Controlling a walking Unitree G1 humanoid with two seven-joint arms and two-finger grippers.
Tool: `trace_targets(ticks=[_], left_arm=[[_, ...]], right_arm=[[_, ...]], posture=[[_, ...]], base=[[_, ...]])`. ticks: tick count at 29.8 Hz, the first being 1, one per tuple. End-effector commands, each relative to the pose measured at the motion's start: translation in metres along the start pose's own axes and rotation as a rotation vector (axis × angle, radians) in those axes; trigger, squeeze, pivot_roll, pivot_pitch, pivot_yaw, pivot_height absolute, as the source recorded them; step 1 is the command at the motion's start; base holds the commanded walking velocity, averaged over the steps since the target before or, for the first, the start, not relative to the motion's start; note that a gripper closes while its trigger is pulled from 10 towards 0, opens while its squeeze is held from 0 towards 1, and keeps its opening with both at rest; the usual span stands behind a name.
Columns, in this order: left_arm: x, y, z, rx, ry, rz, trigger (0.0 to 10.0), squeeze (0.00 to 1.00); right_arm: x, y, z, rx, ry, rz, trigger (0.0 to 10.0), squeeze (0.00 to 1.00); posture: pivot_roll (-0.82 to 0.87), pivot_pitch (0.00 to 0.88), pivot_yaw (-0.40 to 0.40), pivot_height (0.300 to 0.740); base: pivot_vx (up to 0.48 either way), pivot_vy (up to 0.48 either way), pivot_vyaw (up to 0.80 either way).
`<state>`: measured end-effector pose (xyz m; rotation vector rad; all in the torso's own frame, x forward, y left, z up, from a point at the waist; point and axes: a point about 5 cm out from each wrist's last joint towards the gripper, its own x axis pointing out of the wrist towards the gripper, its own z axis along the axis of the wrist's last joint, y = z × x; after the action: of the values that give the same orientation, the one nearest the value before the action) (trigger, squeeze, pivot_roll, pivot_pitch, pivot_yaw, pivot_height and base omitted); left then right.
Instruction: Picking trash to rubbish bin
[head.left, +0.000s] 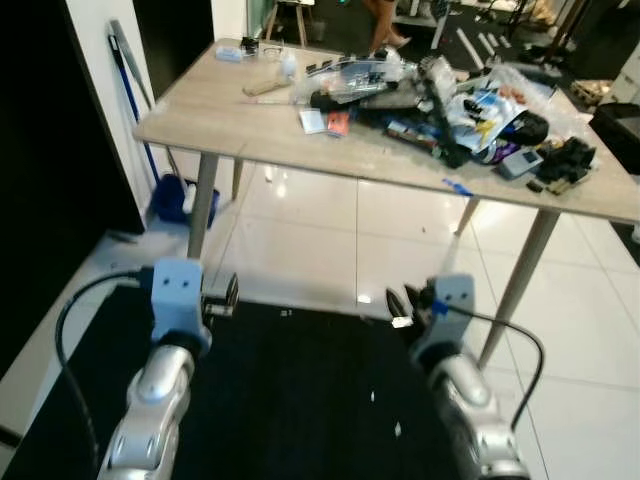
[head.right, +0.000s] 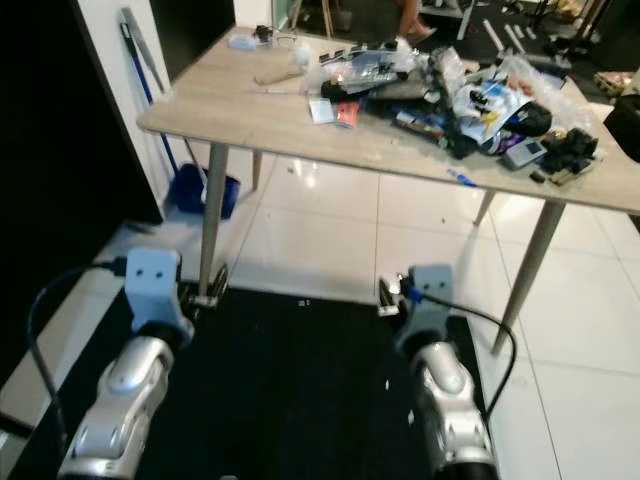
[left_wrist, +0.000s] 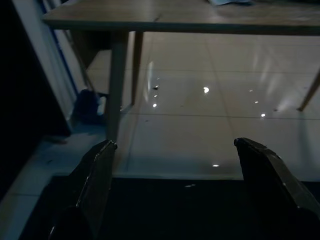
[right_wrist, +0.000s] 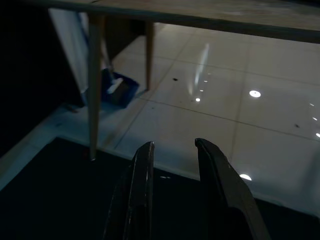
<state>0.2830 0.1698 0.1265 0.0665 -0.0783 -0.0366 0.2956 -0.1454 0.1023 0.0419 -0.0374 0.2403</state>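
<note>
A pile of trash (head.left: 440, 100), made of plastic wrappers, papers, cables and small dark items, covers the far right part of a light wooden table (head.left: 200, 120). Both arms are held low over a black mat, in front of the table and below its edge. My left gripper (head.left: 225, 295) is open with its fingers (left_wrist: 100, 170) wide apart and nothing between them. It points under the table near the front left leg (head.left: 203, 205). My right gripper (head.left: 400, 300) is open by a narrow gap with nothing held, and its fingers (right_wrist: 142, 170) point at the white tiled floor under the table.
A blue dustpan (head.left: 175, 195) and a broom handle (head.left: 125, 70) lean by the white wall at left. The black mat (head.left: 300, 400) lies underfoot. A slanted table leg (head.left: 525, 270) stands to the right. A person's legs (head.left: 385, 25) show beyond the table.
</note>
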Motion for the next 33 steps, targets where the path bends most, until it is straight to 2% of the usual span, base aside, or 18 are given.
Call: trace_targets(ticks=[1, 5, 9, 13, 25, 33], left_arm=[[-0.003, -0.001, -0.006, 0.008, 0.026, -0.008, 10.0, 0.0], [-0.002, -0.001, -0.006, 0.008, 0.027, -0.012, 10.0, 0.0], [-0.002, -0.002, -0.005, 0.009, 0.026, -0.016, 10.0, 0.0], [-0.001, -0.001, -0.005, 0.009, 0.027, -0.016, 10.0, 0.0], [-0.001, -0.002, -0.005, 0.009, 0.026, -0.017, 10.0, 0.0], [0.001, -0.001, -0.002, 0.007, 0.016, -0.014, 10.0, 0.0]], right_arm=[[-0.005, -0.007, -0.002, -0.033, 0.003, -0.024, 10.0, 0.0], [-0.004, -0.005, -0.001, -0.039, -0.004, -0.021, 10.0, 0.0], [-0.004, -0.004, 0.0, -0.053, -0.01, -0.014, 10.0, 0.0], [-0.005, -0.004, 0.0, -0.008, -0.023, -0.028, 10.0, 0.0], [-0.004, -0.007, 0.002, -0.012, -0.035, -0.042, 10.0, 0.0], [-0.002, -0.005, 0.023, -0.03, -0.147, -0.029, 10.0, 0.0]], posture=[[-0.01, 0.124, -0.056, 0.74], [-0.01, 0.125, -0.052, 0.74], [-0.01, 0.127, -0.051, 0.74], [-0.01, 0.13, -0.052, 0.74], [-0.01, 0.13, -0.051, 0.74], [-0.01, 0.132, -0.052, 0.74]], base=[[0.281, 0.0, 0.0], [0.281, 0.0, 0.0], [0.281, 0.0, 0.8], [0.284, 0.0, 0.0], [0.282, 0.0, 0.0], [0.282, 0.0, 0.0]])
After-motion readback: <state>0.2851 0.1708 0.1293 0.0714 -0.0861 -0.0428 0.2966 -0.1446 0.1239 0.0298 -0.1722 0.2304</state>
